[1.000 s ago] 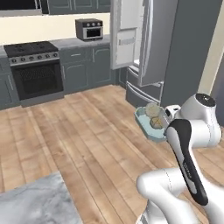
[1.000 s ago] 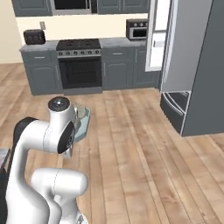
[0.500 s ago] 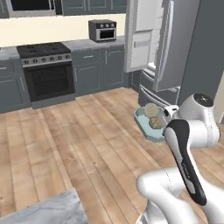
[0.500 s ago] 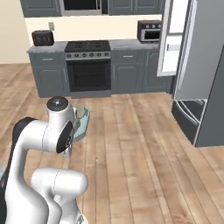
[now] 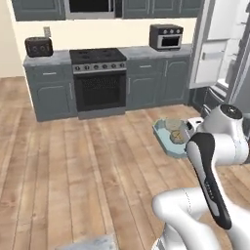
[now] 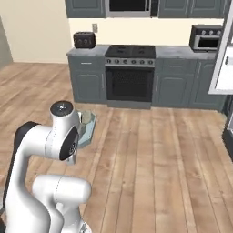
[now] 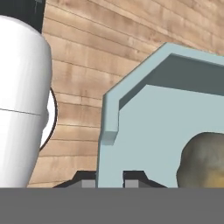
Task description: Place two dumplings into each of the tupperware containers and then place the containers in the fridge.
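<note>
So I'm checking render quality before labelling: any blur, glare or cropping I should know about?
Left base view: soft and slightly blurred, the dumplings smeared in the container. Right base view: even light, no glare. Hand view: container cropped, flat shading, one dumpling cut off.

Tupperware container (image 7: 144, 131) cut by frame edge; dumpling (image 7: 203, 162) half cropped; fridge (image 5: 224, 49) partly out.

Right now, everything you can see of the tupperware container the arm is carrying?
The tupperware container is a shallow, pale blue-green opaque box with angled corners and a raised rim, lid off. It hangs above the wood floor, roughly level, with its rim edge between the tips of the shut gripper. Lumpy tan dumplings lie inside.
</note>
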You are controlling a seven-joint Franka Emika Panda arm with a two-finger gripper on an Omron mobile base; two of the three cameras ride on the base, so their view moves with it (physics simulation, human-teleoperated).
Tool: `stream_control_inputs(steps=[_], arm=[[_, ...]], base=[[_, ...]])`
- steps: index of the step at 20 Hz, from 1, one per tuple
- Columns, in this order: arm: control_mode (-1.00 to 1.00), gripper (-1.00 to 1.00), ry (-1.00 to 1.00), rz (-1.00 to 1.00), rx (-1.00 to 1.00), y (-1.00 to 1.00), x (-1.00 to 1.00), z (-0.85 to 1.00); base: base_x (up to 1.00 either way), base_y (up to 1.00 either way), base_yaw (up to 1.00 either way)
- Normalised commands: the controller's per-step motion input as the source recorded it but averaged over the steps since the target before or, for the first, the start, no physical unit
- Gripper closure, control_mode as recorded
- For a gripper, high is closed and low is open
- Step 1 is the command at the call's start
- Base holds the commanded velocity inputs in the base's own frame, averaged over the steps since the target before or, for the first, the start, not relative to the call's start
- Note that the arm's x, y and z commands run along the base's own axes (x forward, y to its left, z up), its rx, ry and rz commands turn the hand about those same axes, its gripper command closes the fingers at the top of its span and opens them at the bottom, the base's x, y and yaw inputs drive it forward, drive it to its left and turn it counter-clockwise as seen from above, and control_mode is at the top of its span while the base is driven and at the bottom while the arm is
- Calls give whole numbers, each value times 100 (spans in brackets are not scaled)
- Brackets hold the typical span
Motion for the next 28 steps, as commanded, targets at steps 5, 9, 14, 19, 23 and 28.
stream_control_inputs(steps=[5, 9, 14, 19, 23, 28], arm=[[100, 100, 0, 0, 0, 0, 0, 0], [100, 100, 0, 0, 0, 0, 0, 0], [100, 100, 0, 0, 0, 0, 0, 0], [100, 100, 0, 0, 0, 0, 0, 0], [100, 100, 0, 0, 0, 0, 0, 0], [100, 100, 0, 0, 0, 0, 0, 0]], base=[[100, -5, 41], [100, -11, -28], [100, 0, -50], [90, 0, -58], [95, 0, -58], [100, 13, -52]])
